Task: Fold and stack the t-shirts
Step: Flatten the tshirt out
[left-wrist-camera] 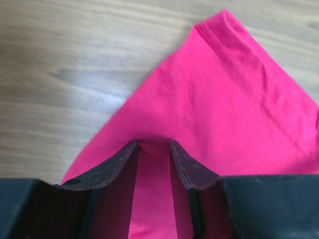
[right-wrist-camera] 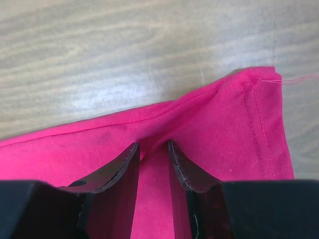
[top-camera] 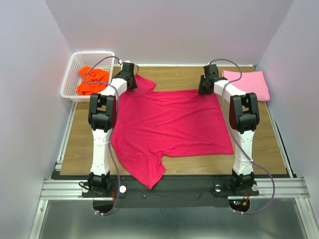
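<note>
— Fingers (left-wrist-camera: pixel 117 167) of the left gripper (left-wrist-camera: pixel 153 145)?
— Drawn narrow, set down on the crimson t-shirt (left-wrist-camera: pixel 214 114), cloth puckered up between the tips. Cannot tell whether truly pinched or only straddled.
— And on the right gripper (right-wrist-camera: pixel 153 145)?
— Much alike: slim gap, red cloth filling it, a gathered ridge at the tips, just beside the stitched corner of the hem. Firm hold or not, cannot tell.
— Whereabouts on the shirt?
— Left at the far left sleeve, right at the far right corner, both along the far edge.
— Lie of the shirt itself?
— Spread nearly flat across the middle of the wooden table (top-camera: pixel 79 139), near sleeve reaching past the front edge of the wood.
— Other shirts?
— Pink t-shirt (top-camera: pixel 247 84) folded flat at the far right corner. Orange t-shirt (top-camera: pixel 92 82) crumpled inside the white basket (top-camera: pixel 92 53) at the far left.
</note>
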{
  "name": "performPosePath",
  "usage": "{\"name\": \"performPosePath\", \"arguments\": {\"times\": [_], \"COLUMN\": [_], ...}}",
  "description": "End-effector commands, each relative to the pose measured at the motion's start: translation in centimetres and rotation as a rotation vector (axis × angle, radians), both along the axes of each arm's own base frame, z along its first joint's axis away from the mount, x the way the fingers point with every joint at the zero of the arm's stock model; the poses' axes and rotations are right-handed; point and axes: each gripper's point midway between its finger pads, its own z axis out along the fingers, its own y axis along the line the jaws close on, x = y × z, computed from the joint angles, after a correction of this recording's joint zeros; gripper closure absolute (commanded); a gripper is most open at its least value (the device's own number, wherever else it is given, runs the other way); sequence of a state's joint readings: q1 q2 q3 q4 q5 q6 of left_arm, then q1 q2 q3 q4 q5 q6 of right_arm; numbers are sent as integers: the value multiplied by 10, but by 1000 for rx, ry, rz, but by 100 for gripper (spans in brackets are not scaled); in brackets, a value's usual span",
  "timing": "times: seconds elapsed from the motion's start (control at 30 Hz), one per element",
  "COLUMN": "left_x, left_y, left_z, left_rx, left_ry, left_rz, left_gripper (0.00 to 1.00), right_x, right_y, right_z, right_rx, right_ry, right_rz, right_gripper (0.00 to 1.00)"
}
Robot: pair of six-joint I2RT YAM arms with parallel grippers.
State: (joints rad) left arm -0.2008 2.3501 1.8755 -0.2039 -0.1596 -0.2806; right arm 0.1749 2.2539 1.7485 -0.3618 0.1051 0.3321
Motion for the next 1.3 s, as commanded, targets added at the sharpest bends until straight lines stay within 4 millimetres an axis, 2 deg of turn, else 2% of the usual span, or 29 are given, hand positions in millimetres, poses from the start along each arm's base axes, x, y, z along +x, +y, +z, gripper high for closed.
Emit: {"name": "performPosePath", "arguments": {"times": [0.0,0.03,0.1,0.2,0.23,0.33,0.43,0.5,0.57,0.6,0.67,0.7,0.73,0.8,0.83,0.87,0.93,0.97,1.0,1.03,1.07,1.1,1.13,1.17,1.2,1.27], "left_x": [12,12,21,29,35,43,49,50,55,57,60,60,60,57,54,52,45,41,35,28,23,15,11,3,-1,-8], "left_y": [16,16,17,17,16,13,9,7,2,0,-3,-10,-10,-13,-13,-16,-19,-19,-19,-20,-22,-25,-29,-45,-55,-82], "left_z": [0,-8,-1,-2,5,4,12,18,40,50,78,89,110,128,150,157,161,175,170,180,182,172,174,181,179,178], "left_rx": [7,2,-13,-32,-47,-77,-109,-129,-154,-166,-181,-208,-216,-223,-227,-225,-214,-208,-202,-202,-202,-191,-185,-181,-169,-176], "left_ry": [17,42,26,18,-1,-7,-30,-43,-95,-118,-171,-190,-226,-254,-292,-306,-313,-332,-317,-323,-321,-295,-296,-305,-296,-289], "left_rz": [51,46,49,50,45,40,29,22,3,-9,-17,-44,-49,-54,-58,-65,-73,-78,-79,-82,-85,-97,-112,-148,-180,-251], "left_gripper": [58,58,58,58,58,58,58,57,55,53,50,47,45,42,40,38,36,36,36,36,36,36,36,36,36,37], "right_x": [12,15,18,22,25,30,39,45,48,50,50,50,48,43,36,31,19,5,-2,-12,-21,-38,-49,-58,-80,-101], "right_y": [-12,-14,-22,-34,-37,-47,-47,-43,-42,-39,-37,-37,-37,-36,-36,-36,-36,-37,-39,-41,-42,-46,-47,-49,-51,-54], "right_z": [-18,-17,-21,-22,-21,-23,-13,3,16,32,49,65,72,85,95,98,103,104,104,118,116,100,97,95,89,81], "right_rx": [-14,-11,-10,1,6,7,17,31,38,44,49,51,51,57,63,67,76,77,80,81,81,78,80,84,92,101], "right_ry": [7,1,5,0,-4,-7,-33,-65,-88,-116,-143,-168,-176,-192,-199,-200,-194,-182,-175,-189,-176,-131,-114,-102,-73,-38], "right_rz": [-38,-47,-70,-111,-117,-135,-120,-97,-84,-70,-57,-51,-47,-42,-40,-40,-47,-52,-64,-74,-82,-108,-117,-130,-153,-174], "right_gripper": [65,65,64,61,60,55,49,44,41,38,36,36,36,35,35,35,35,35,35,36,36,36,37,37,37,39]}}
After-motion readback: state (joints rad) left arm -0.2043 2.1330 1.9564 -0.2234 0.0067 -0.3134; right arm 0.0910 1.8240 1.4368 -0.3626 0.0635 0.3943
